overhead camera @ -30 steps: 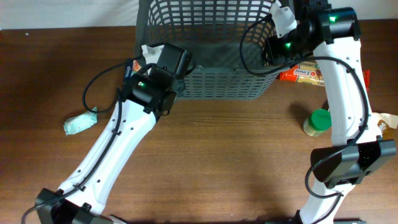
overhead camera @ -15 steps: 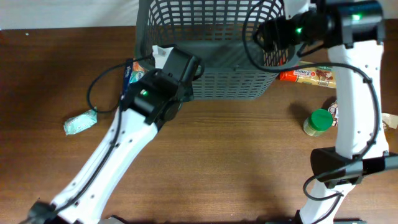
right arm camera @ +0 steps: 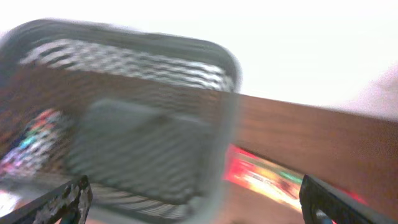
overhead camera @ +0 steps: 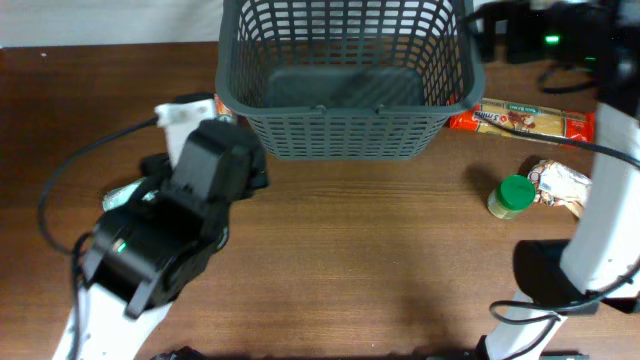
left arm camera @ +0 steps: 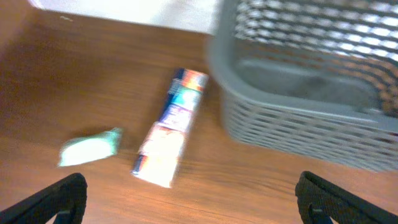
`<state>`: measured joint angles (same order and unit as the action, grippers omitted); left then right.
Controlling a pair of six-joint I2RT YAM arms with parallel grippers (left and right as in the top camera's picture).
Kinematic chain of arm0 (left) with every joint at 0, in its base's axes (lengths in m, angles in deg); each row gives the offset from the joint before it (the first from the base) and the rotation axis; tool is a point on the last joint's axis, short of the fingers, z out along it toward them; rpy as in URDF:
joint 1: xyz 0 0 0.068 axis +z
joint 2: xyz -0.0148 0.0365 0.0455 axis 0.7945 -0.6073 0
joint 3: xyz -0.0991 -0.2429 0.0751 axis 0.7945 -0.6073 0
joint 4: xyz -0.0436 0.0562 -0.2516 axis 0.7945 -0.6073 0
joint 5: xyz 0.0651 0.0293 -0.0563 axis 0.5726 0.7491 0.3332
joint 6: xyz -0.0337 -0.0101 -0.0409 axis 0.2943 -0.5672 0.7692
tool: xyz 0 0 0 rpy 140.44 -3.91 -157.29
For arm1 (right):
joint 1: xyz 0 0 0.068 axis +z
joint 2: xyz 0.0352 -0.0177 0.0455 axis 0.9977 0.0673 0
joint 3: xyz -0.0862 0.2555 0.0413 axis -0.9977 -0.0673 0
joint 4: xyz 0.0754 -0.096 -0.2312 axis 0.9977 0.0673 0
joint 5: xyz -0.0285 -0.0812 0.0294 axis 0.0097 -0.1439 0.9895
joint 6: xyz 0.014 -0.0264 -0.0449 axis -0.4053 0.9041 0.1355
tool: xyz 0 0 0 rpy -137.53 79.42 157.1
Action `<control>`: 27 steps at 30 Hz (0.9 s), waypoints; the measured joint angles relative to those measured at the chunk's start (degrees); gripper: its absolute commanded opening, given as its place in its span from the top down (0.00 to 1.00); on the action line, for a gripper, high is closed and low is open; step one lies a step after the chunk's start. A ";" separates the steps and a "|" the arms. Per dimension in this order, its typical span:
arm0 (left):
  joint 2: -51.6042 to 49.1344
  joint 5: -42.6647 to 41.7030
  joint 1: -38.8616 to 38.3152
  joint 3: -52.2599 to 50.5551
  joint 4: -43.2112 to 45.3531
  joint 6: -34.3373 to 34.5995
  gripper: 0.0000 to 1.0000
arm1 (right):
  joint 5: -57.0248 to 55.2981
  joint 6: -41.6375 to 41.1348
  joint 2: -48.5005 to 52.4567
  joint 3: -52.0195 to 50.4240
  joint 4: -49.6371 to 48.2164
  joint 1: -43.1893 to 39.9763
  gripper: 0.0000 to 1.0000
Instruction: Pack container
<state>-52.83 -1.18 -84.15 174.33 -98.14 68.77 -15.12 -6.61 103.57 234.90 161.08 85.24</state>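
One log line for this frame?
basket: empty | left fingers: open, empty | right fingers: open, empty | jar, long packet: outside basket

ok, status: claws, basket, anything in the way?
Left claw open, empty, near long packet. Right claw open, empty, by basket. Basket looks empty, mouth unobstructed.

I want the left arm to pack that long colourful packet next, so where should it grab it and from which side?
Take the long packet across its narrow width near the middle, coming straight down from above. It lies flat on the table, its middle clear of the basket and the pale green pouch, so the fingers fit either long edge.
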 measured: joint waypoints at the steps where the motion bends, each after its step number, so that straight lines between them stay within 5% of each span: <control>1: 0.74 1.75 0.00 0.04 -1.25 0.00 0.01 | -2.12 -1.31 -0.31 0.02 0.59 -1.86 0.01; 8: 3.67 12.46 2.16 0.15 -6.67 0.04 0.01 | -12.92 -12.33 -0.68 -0.04 7.32 -17.31 0.01; 16: 3.72 15.54 17.70 0.15 -6.64 4.24 0.01 | -9.57 -20.61 -0.68 -3.37 7.76 -33.33 0.01; 27: 3.41 15.85 27.36 0.15 -6.62 6.12 0.01 | 4.81 -11.87 -1.40 -18.93 7.78 -32.72 0.01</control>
<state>-49.42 14.67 -56.79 174.48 -104.76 74.89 -10.31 -18.48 102.17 215.97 168.86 52.52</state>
